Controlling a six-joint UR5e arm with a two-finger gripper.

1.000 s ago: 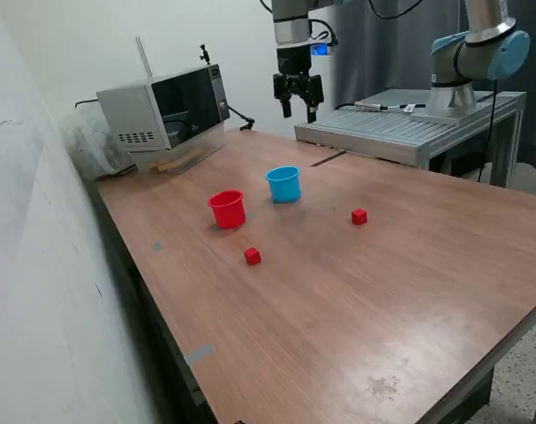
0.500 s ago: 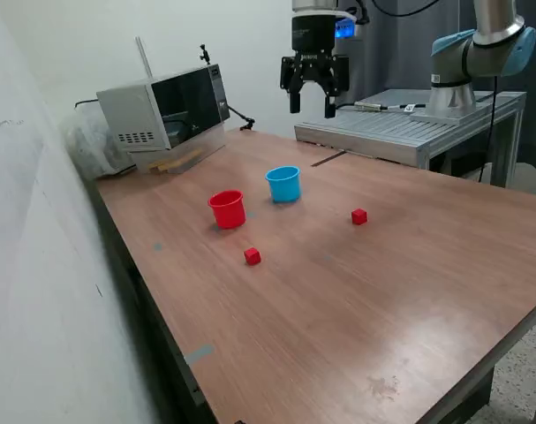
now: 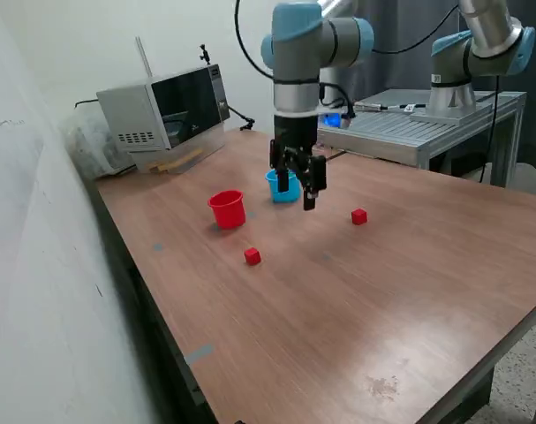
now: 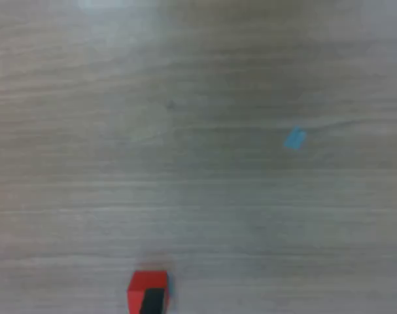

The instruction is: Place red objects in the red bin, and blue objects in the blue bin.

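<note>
Two small red cubes lie on the wooden table: one (image 3: 252,256) in front of the red cup (image 3: 227,209), the other (image 3: 359,216) toward the exterior view's right. The light blue cup (image 3: 279,188) stands beside the red cup and is partly hidden behind my gripper (image 3: 296,189). The gripper hangs above the table in front of that cup, fingers apart and pointing down, holding nothing. In the wrist view a red cube (image 4: 148,292) shows at the picture's edge on the wood. No dark blue cubes are in view.
A microwave (image 3: 164,110) stands at the table's far corner. A metal platform (image 3: 400,124) with a second arm's base (image 3: 469,62) borders the far side. A small blue speck (image 4: 294,139) lies on the wood. The table edge (image 3: 144,300) runs close to the wall.
The arm has swung down from high above the far edge to well above the table in front of the blue cup. Cups and cubes have not moved.
</note>
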